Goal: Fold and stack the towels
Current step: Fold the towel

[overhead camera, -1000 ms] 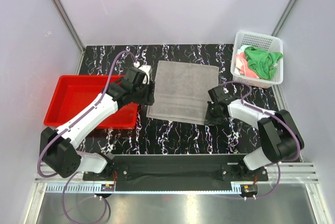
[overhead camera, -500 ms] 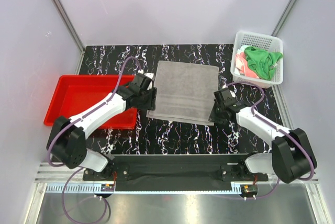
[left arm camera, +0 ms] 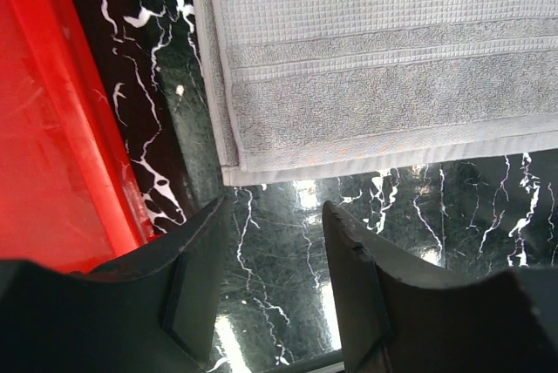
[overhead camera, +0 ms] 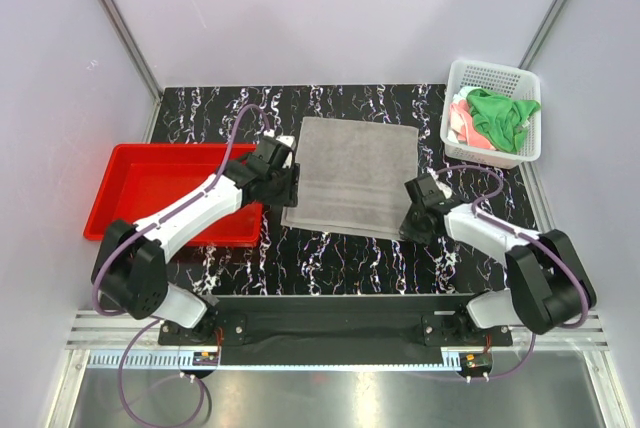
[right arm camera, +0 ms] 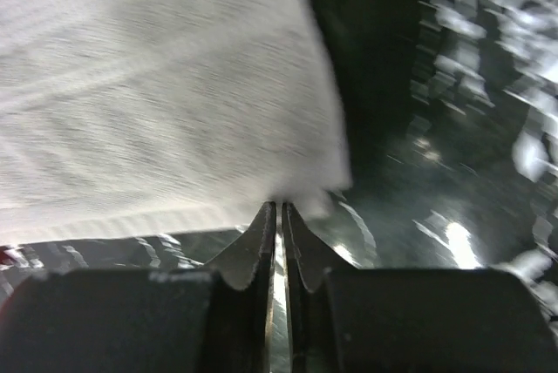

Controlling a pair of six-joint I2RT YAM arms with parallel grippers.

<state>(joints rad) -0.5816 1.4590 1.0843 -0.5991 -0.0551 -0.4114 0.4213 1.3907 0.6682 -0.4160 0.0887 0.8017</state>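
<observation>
Jaws of the left gripper (left arm camera: 275, 216) are seen parted to a middling gap with nothing between them, poised over the dark marbled table (left arm camera: 418, 207) just short of the near-left corner of the grey towel (left arm camera: 384, 85). Jaws of the right gripper (right arm camera: 280, 207) are drawn almost together, with only a hairline slit between them, and their tips are set at the hem by the near-right corner. The towel lies folded flat in the middle of the table, between the red tray (overhead camera: 150, 163) on the left and the white basket (overhead camera: 495, 70) at the far right. In the basket the green towel (overhead camera: 505, 113) and the salmon-pink towel (overhead camera: 465, 126) are heaped.

The step in hand is judged to be the taking of both near corners for a further fold. It would be done well if the left jaws were lowered squarely over their corner and closed on the full thickness of the hem. Both corners should then be raised together and carried evenly to the far edge, so that the edges are matched and no slack is dragged.

Much of the right wrist view is blurred, so it cannot be told whether any cloth is caught there. From above, both sets of fingertips are covered by the wrists. Whatever lies beneath the heap in the basket is hidden.
</observation>
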